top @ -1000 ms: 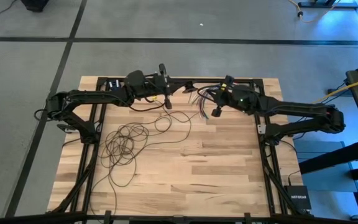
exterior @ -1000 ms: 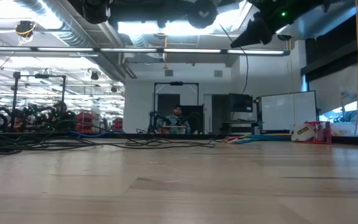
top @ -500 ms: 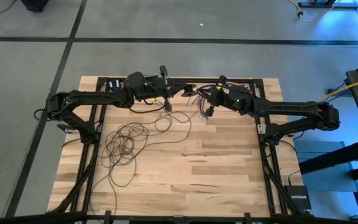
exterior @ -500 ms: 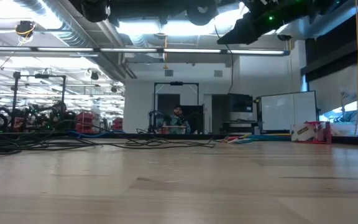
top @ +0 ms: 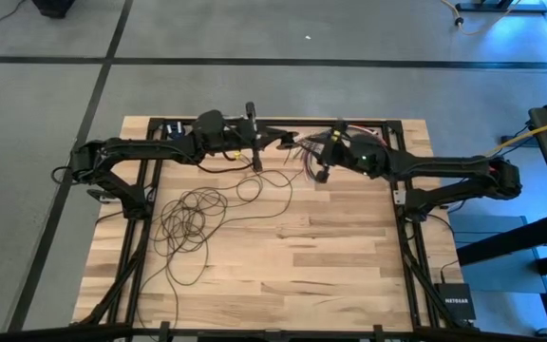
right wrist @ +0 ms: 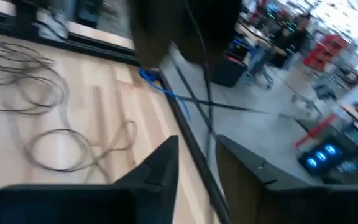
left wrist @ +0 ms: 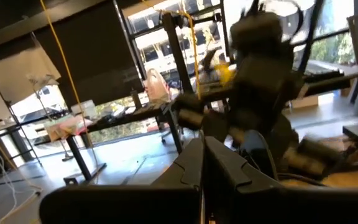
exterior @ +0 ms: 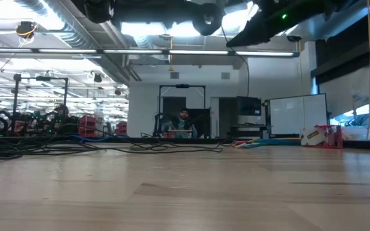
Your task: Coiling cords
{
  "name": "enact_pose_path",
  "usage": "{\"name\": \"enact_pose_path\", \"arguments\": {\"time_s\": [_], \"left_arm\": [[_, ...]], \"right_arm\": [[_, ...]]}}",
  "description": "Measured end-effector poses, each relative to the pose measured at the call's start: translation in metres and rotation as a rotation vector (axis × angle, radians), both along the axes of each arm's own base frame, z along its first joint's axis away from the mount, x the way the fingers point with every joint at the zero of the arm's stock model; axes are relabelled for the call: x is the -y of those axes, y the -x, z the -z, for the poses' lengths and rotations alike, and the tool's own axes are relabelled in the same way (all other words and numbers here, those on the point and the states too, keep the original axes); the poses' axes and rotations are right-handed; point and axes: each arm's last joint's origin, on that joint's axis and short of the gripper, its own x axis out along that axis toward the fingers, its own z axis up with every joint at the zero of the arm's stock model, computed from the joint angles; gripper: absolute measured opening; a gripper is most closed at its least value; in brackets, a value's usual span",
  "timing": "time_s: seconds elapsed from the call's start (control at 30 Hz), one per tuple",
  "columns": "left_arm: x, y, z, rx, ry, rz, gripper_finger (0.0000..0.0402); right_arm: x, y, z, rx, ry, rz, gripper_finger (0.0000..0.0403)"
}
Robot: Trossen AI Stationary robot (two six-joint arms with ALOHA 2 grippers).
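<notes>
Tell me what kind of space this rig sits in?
Probably a robotics lab or workshop. The low view shows a large open hall behind the wooden table, with exposed ceiling ducts, a whiteboard, and equipment racks.

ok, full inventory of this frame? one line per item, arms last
cord: one, thin, dark, loose loops on the table's left half, a strand running up toward the grippers
coloured wires: one short bundle, far edge of table, centre
yellow cable: one, off the table, right
table: one, light wood
black box: one, table's right edge, at the near corner
left gripper: shut, above the far edge, left of centre
right gripper: fingers apart with a strand between them, above the far edge, centre
</notes>
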Motion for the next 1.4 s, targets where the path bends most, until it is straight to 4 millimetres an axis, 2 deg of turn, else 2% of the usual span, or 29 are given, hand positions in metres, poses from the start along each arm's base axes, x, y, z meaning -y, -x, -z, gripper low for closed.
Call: {"name": "enact_pose_path", "arguments": {"time_s": [0.13,0.3,0.43,1.0,1.4], "left_arm": [[0.000,0.000,0.001,-0.015,-0.014,-0.003,0.0001],[0.000,0.000,0.002,-0.024,-0.012,-0.003,0.0001],[0.000,-0.001,0.003,-0.034,-0.031,-0.004,0.0001],[0.001,0.000,0.002,-0.025,0.003,0.000,0.0001],[0.001,0.001,0.002,-0.037,0.020,0.002,0.0001]], "right_arm": [[-0.016,0.011,-0.011,0.005,0.064,-0.002,0.0133],[-0.031,0.028,-0.023,0.000,0.138,0.121,0.0134],[-0.037,0.036,-0.028,0.019,0.153,0.174,0.0133],[-0.041,0.030,-0.025,0.016,0.116,-0.009,0.0133],[-0.043,0.029,-0.025,0.017,0.107,-0.053,0.0133]]}}
